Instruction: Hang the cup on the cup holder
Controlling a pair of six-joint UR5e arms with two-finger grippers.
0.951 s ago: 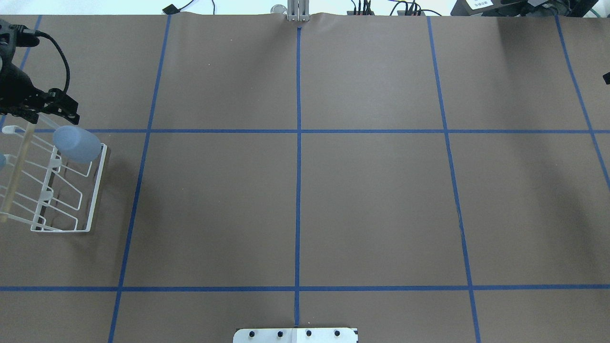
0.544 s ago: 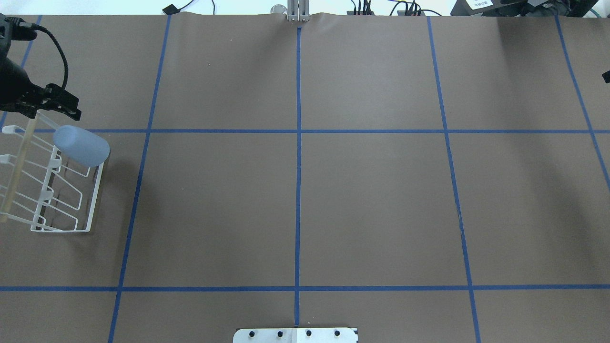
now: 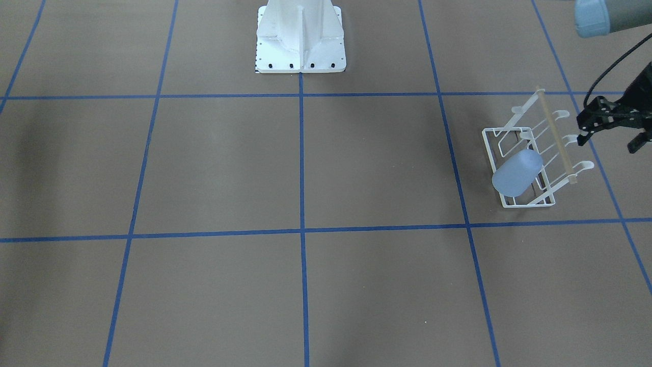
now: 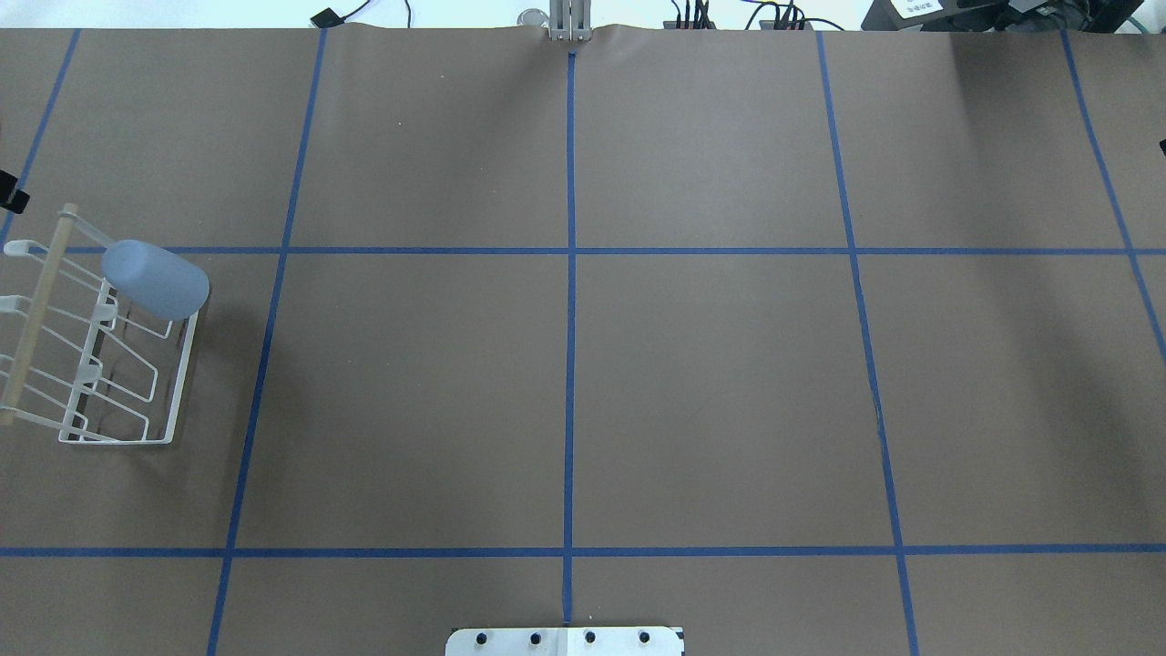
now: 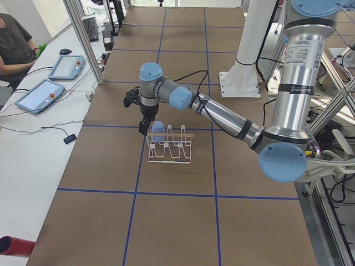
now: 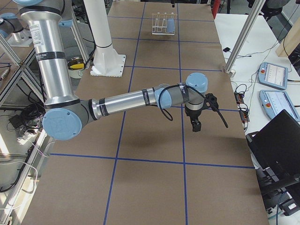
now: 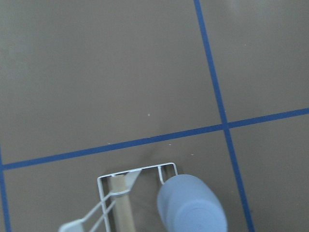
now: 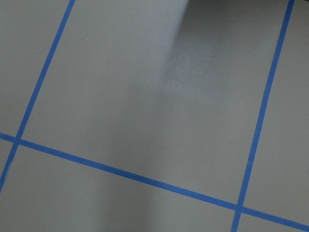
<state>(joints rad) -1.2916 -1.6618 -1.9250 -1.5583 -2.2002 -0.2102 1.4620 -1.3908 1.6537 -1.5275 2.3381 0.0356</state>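
The light-blue cup (image 4: 155,278) sits tilted over a slanted prong at the far end of the white wire cup holder (image 4: 137,394), closed bottom up. It also shows in the front view (image 3: 517,172), the left wrist view (image 7: 190,205) and the left side view (image 5: 158,131). The holder (image 3: 527,201) has a tan wooden rod (image 3: 555,135). My left gripper (image 3: 608,140) is open and empty, beside the rod and apart from the cup. My right gripper (image 6: 196,124) hangs over bare table far from the holder; I cannot tell its jaws.
The table is brown paper with blue tape grid lines (image 4: 570,251). The white robot base (image 3: 300,35) stands at the middle of the robot's edge. The holder stands near the table's left end. An operator and tablets (image 5: 47,94) sit beyond the edge opposite the base.
My left gripper has drawn back from the cup and nearly left the overhead view at the left edge. The cup slid slightly down the prong, then stayed still.
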